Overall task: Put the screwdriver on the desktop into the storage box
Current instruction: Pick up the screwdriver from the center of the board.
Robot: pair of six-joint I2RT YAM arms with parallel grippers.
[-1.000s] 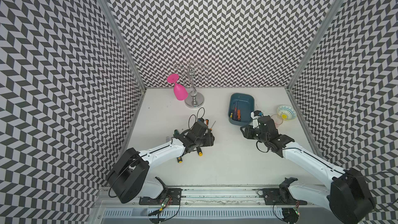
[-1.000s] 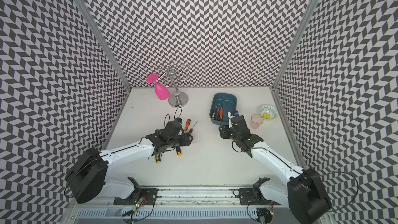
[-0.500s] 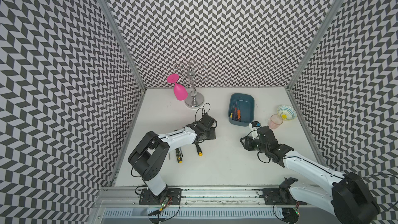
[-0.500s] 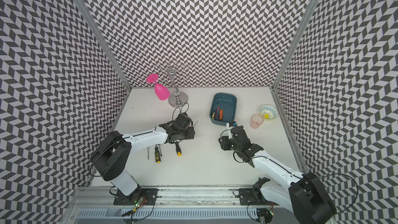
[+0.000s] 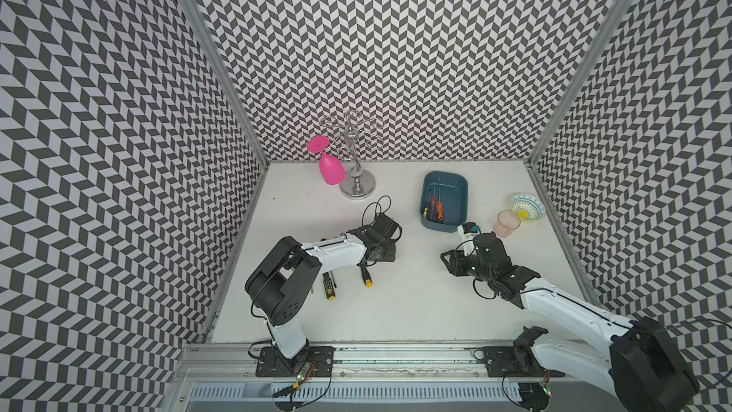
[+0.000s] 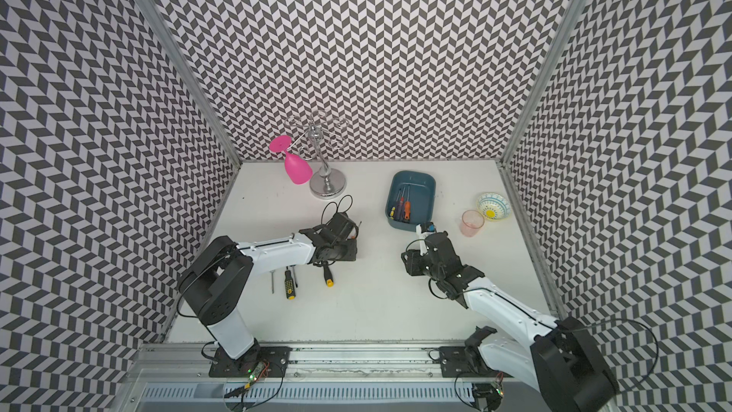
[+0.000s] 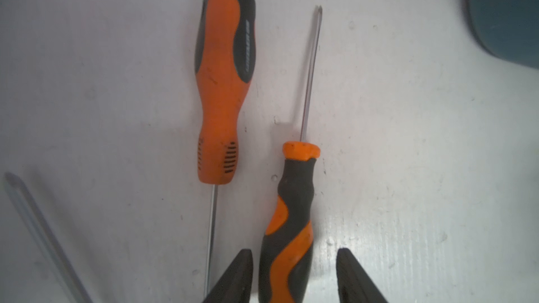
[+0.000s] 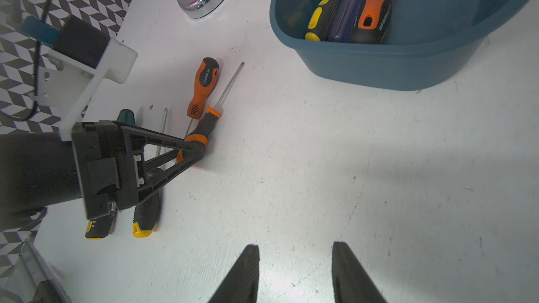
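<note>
White matte surface [image 5: 416, 323] with aluminium rails along its edges, closed in on three sides by black-and-white chevron walls [image 5: 396, 53]. Two white-and-black arms reaching in from the near rail: left arm [image 5: 336, 249] to the middle of the surface, right arm [image 5: 554, 303] toward the far right. Dark teal-blue plastic storage box [image 5: 445, 227], rectangular with rounded corners and low walls, far and right of centre, holding three screwdrivers [image 8: 350, 10] along its left wall, handles toward the near end. Chrome wire rack [image 5: 357, 186] on a round base, far and left of centre, with a pink plastic goblet [image 5: 330, 168] hung upside down from it. Left pincer [image 7: 294, 275] low over the middle of the surface, jaws apart and straddling the handle of a slim orange-and-black screwdriver [image 7: 291, 222]; a sliver of white on either side of the handle, so seemingly not clamped. Right pincer [image 8: 294, 275] just near of the storage box, jaws apart over bare surface, nothing between them. Patterned bowl with a yellow centre [image 5: 527, 208] at the far right edge, a translucent pink cup [image 5: 506, 223] just beside it, nearer and to the left. Slim orange-and-black screwdriver flat on the surface, left of the storage box and apart from it, tip toward the far side. Just beside it on the left, a stouter orange screwdriver with black grip [image 7: 224, 83], flat, tip toward the near side. Nearer still, two black-handled screwdrivers with yellow ends [image 5: 328, 285] [image 5: 364, 274], partly under the left arm.
</note>
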